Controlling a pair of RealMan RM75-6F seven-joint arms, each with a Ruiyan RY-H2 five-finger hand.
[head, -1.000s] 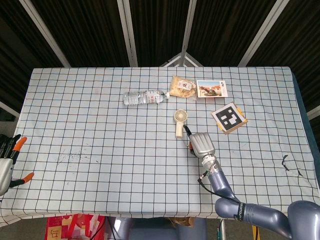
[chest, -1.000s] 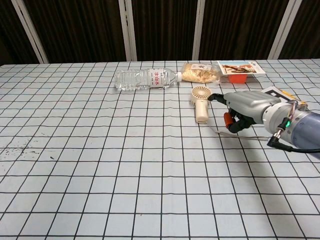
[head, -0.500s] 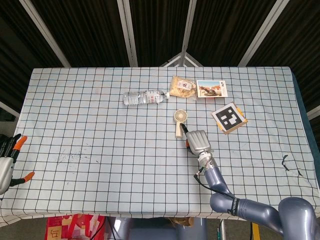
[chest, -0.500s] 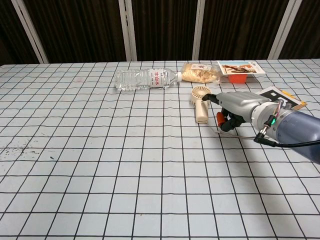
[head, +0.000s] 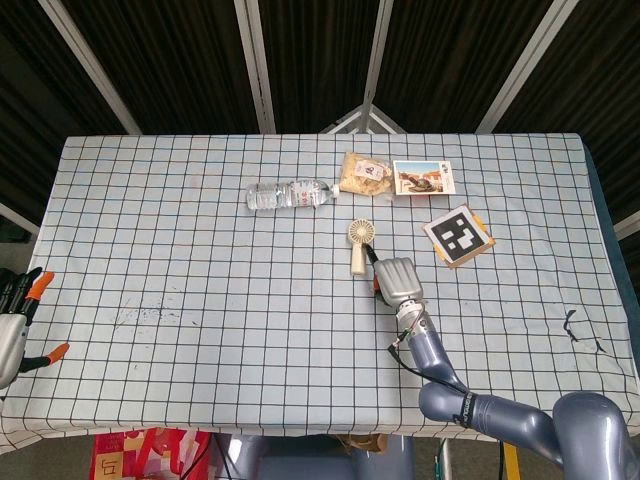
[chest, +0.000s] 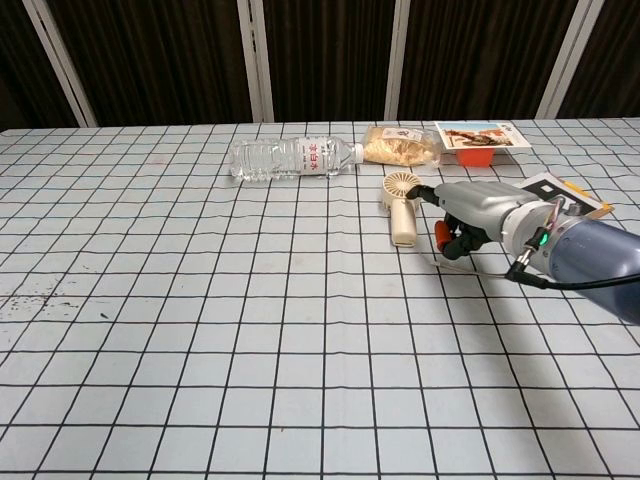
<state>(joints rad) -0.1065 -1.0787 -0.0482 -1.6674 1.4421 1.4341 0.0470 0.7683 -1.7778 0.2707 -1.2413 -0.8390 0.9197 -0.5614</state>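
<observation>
Our right hand (head: 396, 278) has slid forward across the checked tablecloth (head: 200, 260) since a second ago, and now sits just beside the little handheld fan (head: 359, 246), to its right, fingers curled in and holding nothing. Behind the fan lies the water bottle (head: 290, 194) on its side, with the snack bag (head: 366, 174) and picture card (head: 423, 179) further right. The marker board (head: 459, 236) rests right of the fan. Our left hand (head: 14, 322) hangs well away at the cloth's left edge, fingers spread, empty.
</observation>
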